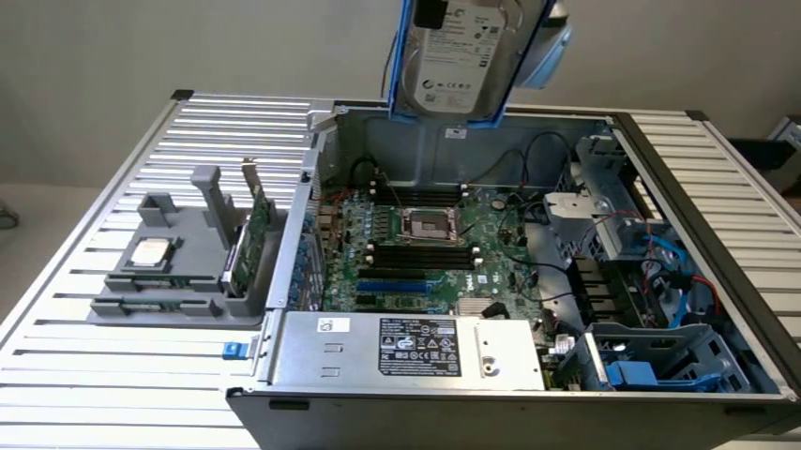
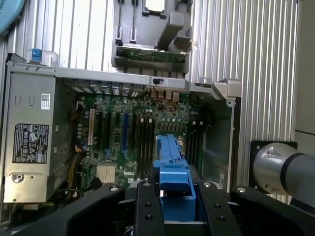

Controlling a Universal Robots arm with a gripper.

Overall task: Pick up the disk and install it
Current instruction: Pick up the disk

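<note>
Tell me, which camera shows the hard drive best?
The exterior view: the hard drive shows its labelled face, hanging above the open computer case. In the wrist view its blue carrier appears edge-on, clamped in the gripper.

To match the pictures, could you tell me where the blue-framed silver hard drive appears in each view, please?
Exterior view: the flat silver-grey metal hard drive in its blue plastic frame, top centre, above the open grey computer case.
Wrist view: edge-on, blue frame between the black jaws.
Shared landmark: the green motherboard.

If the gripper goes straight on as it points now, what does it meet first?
Likely the motherboard, near its memory slots, with the disk held by the gripper touching first; depth is unclear.
</note>
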